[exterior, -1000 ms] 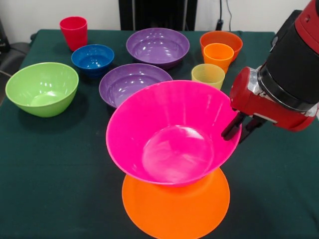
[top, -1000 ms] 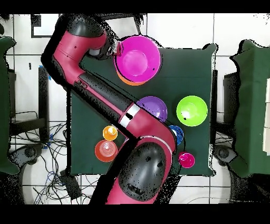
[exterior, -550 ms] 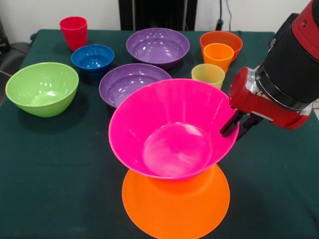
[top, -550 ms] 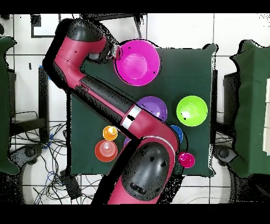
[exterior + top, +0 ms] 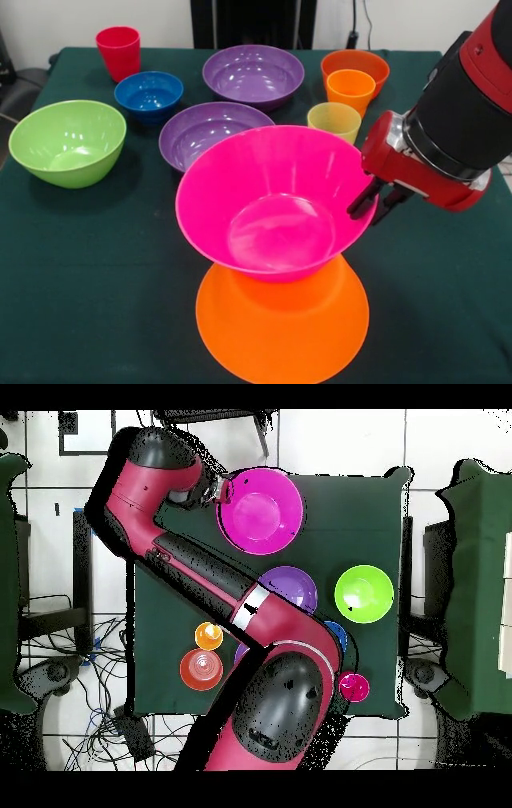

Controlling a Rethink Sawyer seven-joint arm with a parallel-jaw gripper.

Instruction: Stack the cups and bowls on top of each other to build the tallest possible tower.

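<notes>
Front view, pink bowl (image 5: 276, 204): lower than a second ago, sitting over the orange bowl (image 5: 282, 324).
Front view, gripper (image 5: 370, 205): pinching the pink bowl's rim.
Overhead view, orange bowl: hidden under the pink bowl.
Overhead view, arm (image 5: 200, 574): covers the table's (image 5: 340, 514) middle.

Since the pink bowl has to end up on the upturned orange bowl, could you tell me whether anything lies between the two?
Nothing visible does. The gripper holds the pink bowl by its rim directly over the orange bowl. In the front view the pink bowl's base hides the orange bowl's top, so contact cannot be judged, but no cup or other bowl sits there.
</notes>
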